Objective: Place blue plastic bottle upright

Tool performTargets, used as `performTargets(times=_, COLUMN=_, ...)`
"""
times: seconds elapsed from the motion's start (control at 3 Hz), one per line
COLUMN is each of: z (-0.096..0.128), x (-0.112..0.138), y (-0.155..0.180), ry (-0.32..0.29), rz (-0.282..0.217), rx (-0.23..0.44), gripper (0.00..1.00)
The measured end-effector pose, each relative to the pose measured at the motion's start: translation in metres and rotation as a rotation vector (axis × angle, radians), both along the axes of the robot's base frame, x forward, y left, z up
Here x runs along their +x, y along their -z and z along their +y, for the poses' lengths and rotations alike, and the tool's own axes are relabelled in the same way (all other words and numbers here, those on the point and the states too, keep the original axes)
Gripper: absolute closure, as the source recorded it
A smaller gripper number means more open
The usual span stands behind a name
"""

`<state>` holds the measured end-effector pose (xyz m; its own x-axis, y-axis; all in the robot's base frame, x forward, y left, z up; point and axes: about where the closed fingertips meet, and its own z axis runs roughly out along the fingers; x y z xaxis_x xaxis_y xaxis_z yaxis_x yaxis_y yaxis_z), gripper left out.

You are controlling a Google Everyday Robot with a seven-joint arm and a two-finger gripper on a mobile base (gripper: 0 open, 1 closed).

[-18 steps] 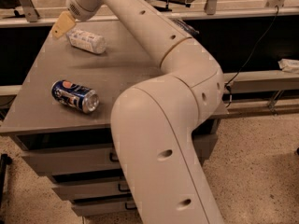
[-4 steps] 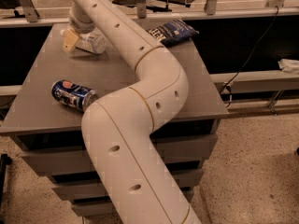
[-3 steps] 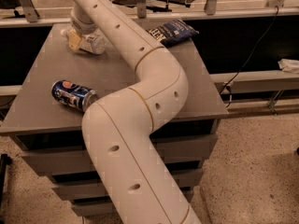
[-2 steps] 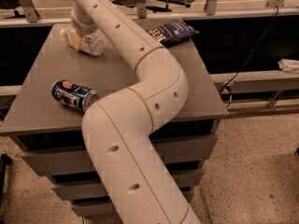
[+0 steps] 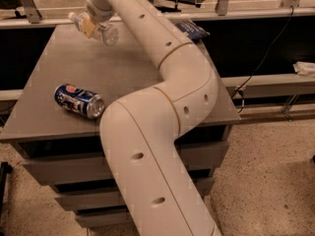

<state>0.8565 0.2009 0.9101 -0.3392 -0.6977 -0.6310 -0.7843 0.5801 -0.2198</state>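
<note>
The camera view shows a big white robot arm [image 5: 167, 97] that bends up from the bottom and reaches to the far left part of a grey table [image 5: 64, 63]. The gripper [image 5: 90, 26] is at the end of the arm, up by the back edge of the table.

Its tan fingers [image 5: 88, 28] are pinching the blue plastic bottle [image 5: 109, 34] around the middle. The bottle is not standing up. It is tipped over on its side, with its white cap pointing left and a bit up, and its round bottom pointing right and down. I cannot tell if the bottle touches the table or hangs just over it.

A blue soda can [image 5: 78, 100] lies on its side near the front left of the table, well apart from the bottle. A dark blue snack bag [image 5: 193, 30] lies at the far right corner, partly hidden behind the arm.

There are grey drawers [image 5: 49, 168] under the table top. A black cable [image 5: 259, 63] hangs down on the right side, above the speckled floor [image 5: 266, 181].
</note>
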Motion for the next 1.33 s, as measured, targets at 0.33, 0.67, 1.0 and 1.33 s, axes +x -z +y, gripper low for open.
performTargets(times=0.33, z=-0.033, x=0.001, y=-0.048, ry=-0.017, rz=-0.086, rx=0.122, gripper=1.00)
performTargets(times=0.67, z=-0.072, x=-0.009, y=-0.075, ry=-0.043, rz=-0.144, rx=0.275, gripper=1.00)
performTargets(times=1.0, z=-0.105, x=-0.010, y=-0.069, ry=-0.017, rz=-0.164, rx=0.363, gripper=1.00)
performTargets(times=1.33, z=-0.107, x=-0.009, y=-0.069, ry=-0.014, rz=-0.166, rx=0.364, gripper=1.00)
